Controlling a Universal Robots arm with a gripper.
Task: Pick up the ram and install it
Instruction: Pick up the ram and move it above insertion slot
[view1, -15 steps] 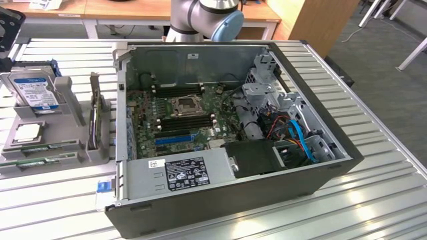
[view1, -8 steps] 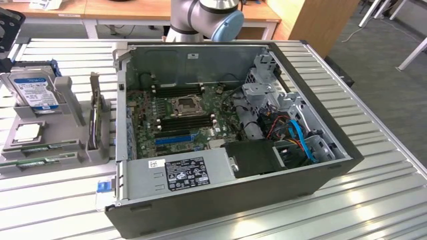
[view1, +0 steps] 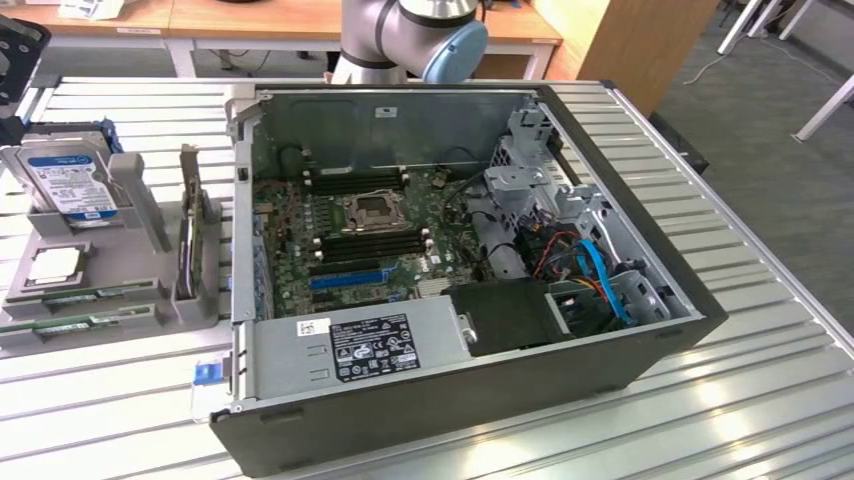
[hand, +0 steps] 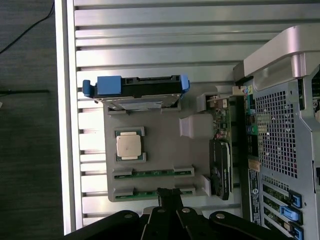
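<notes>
hand (hand: 169, 192) was pressed together, empty, above outer slot of tray (hand: 160, 145) | ram (hand: 142, 193) lay in that slot | judged light, stiff, fragile | best pinched across long edges, clear of chips

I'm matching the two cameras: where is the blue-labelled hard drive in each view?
Exterior view: the hard drive stands upright on the grey tray, at the exterior view's left.
Wrist view: the hard drive shows edge-on, beside the processor.
Shared landmark: the processor, between drive and ram sticks.

2 ram sticks (hand: 152, 172) (hand: 140, 193), 1 HDD (hand: 140, 89), 1 CPU (hand: 128, 146), 1 exp. card (hand: 220, 170), 1 PC (view1: 441, 420)
</notes>
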